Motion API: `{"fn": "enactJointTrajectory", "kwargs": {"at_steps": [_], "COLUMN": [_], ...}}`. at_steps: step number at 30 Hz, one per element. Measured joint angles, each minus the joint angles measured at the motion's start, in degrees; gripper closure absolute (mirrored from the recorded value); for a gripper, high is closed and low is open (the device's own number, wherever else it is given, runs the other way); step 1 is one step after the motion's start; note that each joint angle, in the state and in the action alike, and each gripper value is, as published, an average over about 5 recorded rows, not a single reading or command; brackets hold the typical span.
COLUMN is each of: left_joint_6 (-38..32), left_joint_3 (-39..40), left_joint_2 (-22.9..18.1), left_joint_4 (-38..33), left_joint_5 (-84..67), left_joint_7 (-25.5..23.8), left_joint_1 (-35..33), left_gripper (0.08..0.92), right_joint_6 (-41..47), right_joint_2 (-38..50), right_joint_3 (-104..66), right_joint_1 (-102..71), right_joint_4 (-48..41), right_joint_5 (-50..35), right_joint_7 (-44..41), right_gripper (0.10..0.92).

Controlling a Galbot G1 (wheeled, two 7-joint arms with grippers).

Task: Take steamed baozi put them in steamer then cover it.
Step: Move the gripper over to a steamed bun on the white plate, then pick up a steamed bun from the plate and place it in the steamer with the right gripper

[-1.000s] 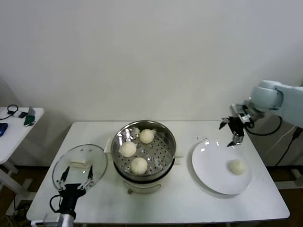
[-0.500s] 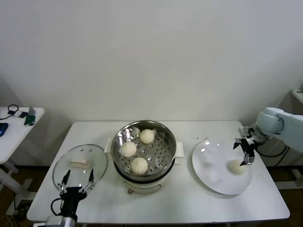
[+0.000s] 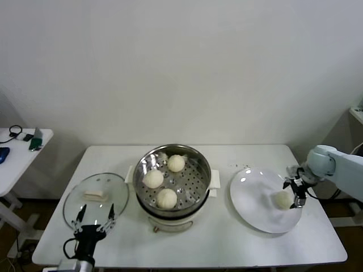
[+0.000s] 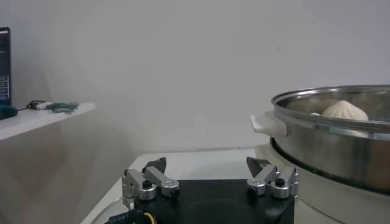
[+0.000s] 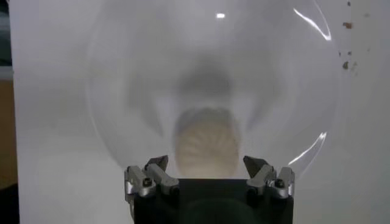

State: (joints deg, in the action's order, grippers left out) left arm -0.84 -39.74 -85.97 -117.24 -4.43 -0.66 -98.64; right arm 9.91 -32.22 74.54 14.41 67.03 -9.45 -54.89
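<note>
Three steamed baozi [image 3: 166, 198] sit in the steamer [image 3: 199, 187] already; the last baozi [image 3: 282, 199] is on the plate [image 3: 252, 207]. Right gripper [image 3: 295, 193] hovers over it, jaws released, probably not touching yet. Next: lower, clench gently. Cover [image 3: 95, 195] waits on the desk [image 3: 227, 243] by the idle left gripper [image 3: 93, 215], jaws spread.

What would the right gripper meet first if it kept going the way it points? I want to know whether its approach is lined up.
Probably the last baozi on the white plate: it lies between the open fingers of the right gripper, though depth is unclear.

Three baozi [image 3: 167, 198] in steamer [image 3: 198, 161], right gripper [image 3: 296, 192] open
</note>
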Motion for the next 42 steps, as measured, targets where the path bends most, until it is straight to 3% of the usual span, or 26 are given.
{"fn": "enactJointTrajectory", "kwargs": {"at_steps": [6, 14, 22, 42], "left_joint_6": [-0.2, -0.3, -0.2, 0.0], "left_joint_3": [-0.2, -0.2, -0.4, -0.2], "left_joint_2": [0.0, 0.0, 0.2, 1.5], "left_joint_4": [-0.2, -0.2, -0.3, -0.7], "left_joint_5": [-0.1, -0.2, -0.4, -1.4], "left_joint_7": [0.1, 0.1, 0.1, 0.0], "left_joint_1": [-0.2, -0.3, 0.0, 0.8], "left_gripper": [0.177, 0.177, 0.177, 0.177], "right_joint_6": [-0.1, 0.3, 0.8, 6.1], "right_joint_2": [-0.7, -0.7, -0.8, -13.3], "right_joint_3": [-2.1, -3.3, -1.2, 17.4], "right_joint_1": [-2.1, -2.8, 0.8, 41.2], "right_joint_4": [-1.3, -1.4, -0.2, 15.9], "right_joint_5": [0.5, 0.7, -1.3, -26.1], "right_joint_7": [0.1, -0.2, -1.1, -1.7], "right_gripper": [0.225, 0.32, 0.338, 0.338]}}
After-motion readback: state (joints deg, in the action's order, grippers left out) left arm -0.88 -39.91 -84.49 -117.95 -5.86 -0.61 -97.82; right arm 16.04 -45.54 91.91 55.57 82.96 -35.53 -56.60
